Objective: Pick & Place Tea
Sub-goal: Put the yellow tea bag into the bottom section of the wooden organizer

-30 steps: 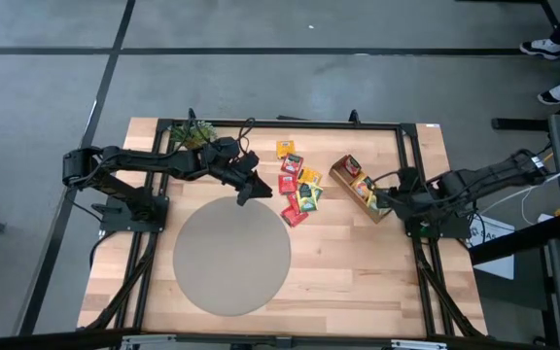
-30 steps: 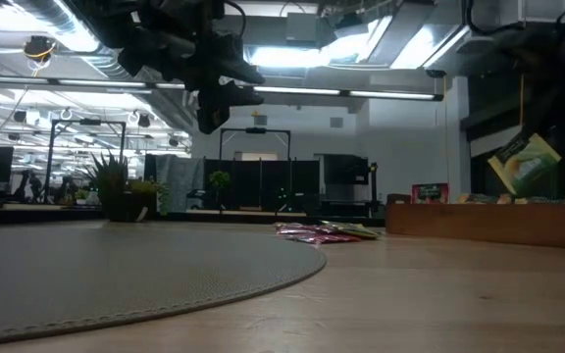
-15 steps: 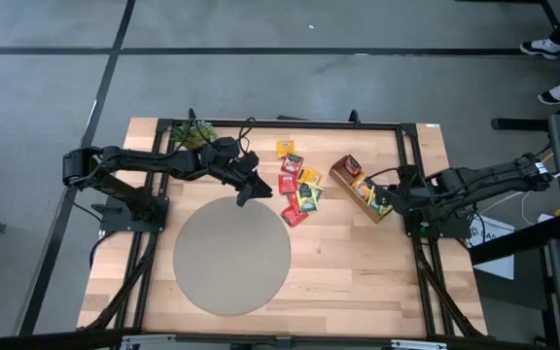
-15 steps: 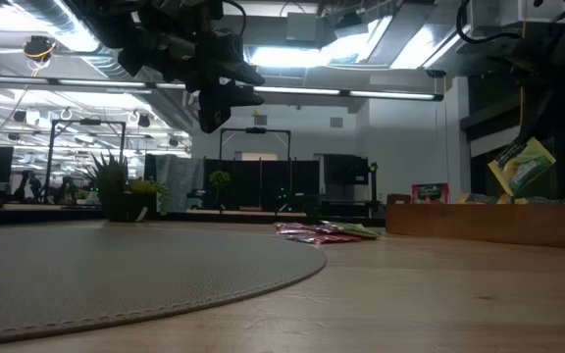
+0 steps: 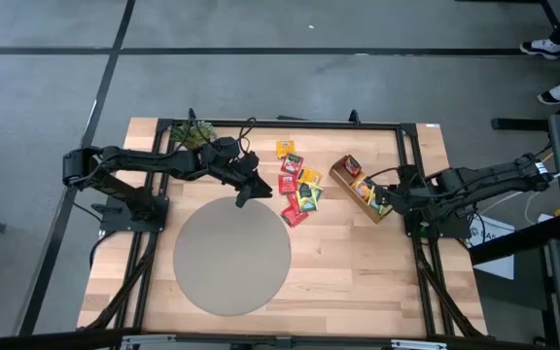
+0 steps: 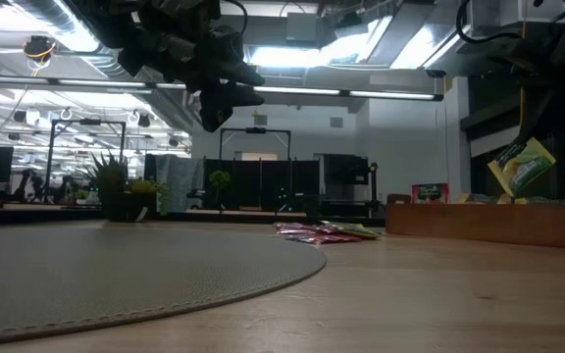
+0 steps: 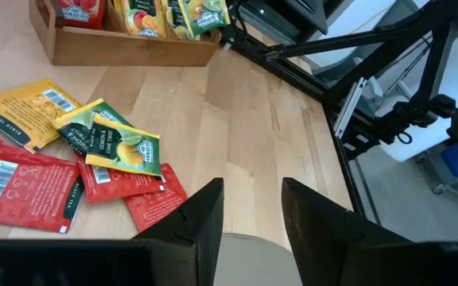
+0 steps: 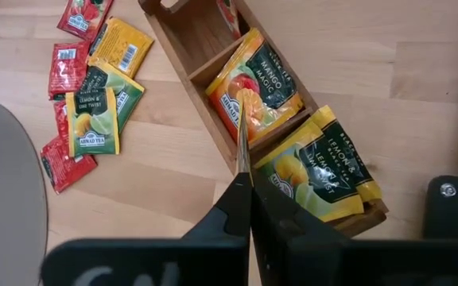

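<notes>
The right gripper (image 5: 391, 201), at centre right of the overhead picture, hangs over the near end of the tray (image 5: 341, 173) with its fingers pinched shut on a sachet (image 8: 243, 131) held edge-on. In its wrist picture that thin sachet runs up from the closed fingertips, above the divider between two compartments. Whether it has entered a slot yet, I cannot tell.

The left gripper (image 5: 244, 191) waits near the middle of the overhead picture, raised above the far edge of the round grey mat (image 5: 231, 255), just left of the loose pile. Its fingers stand partly apart and carry nothing.

Sorting looks well begun but not half done. In the right wrist picture the tray already holds an orange mango sachet (image 8: 259, 86) in one compartment and yellow lemon sachets (image 8: 321, 169) in the end one; a red one (image 7: 76, 11) stands at the far end in the left wrist picture.

Left to do: the pile (image 5: 297, 185) at upper centre of the overhead picture, perhaps eight or nine red, yellow and green sachets, partly overlapping on the bare wood between mat and tray. A plant (image 5: 192, 133) sits at the table's upper left corner, untouched.
</notes>
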Action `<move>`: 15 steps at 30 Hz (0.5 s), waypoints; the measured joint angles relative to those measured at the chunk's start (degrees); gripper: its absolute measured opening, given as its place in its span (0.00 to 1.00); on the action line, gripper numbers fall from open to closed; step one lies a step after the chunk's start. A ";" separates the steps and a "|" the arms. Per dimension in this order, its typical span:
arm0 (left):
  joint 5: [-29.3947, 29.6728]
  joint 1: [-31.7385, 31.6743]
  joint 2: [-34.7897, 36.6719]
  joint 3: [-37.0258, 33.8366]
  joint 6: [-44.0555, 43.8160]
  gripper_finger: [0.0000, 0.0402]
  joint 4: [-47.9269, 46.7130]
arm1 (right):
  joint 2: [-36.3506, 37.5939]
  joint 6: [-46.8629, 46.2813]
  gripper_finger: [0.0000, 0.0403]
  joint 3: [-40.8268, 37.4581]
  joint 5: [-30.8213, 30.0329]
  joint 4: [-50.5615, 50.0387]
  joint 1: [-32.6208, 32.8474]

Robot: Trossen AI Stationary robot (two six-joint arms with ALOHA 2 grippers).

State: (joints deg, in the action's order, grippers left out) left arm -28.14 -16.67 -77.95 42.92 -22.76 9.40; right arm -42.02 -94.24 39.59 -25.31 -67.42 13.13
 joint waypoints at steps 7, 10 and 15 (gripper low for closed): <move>-0.02 0.02 0.00 0.00 0.00 0.31 -0.01 | 0.67 3.24 0.01 1.95 1.10 -1.49 0.02; -0.02 0.02 0.00 0.00 0.00 0.31 -0.03 | 0.66 3.51 0.01 6.40 1.05 -7.07 0.02; -0.02 0.02 0.00 0.00 0.00 0.31 -0.03 | 0.66 3.79 0.01 13.72 1.17 -16.23 0.02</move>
State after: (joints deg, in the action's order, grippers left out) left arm -28.16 -16.65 -77.95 42.92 -22.76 9.37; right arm -41.36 -90.45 53.31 -24.14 -83.65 13.15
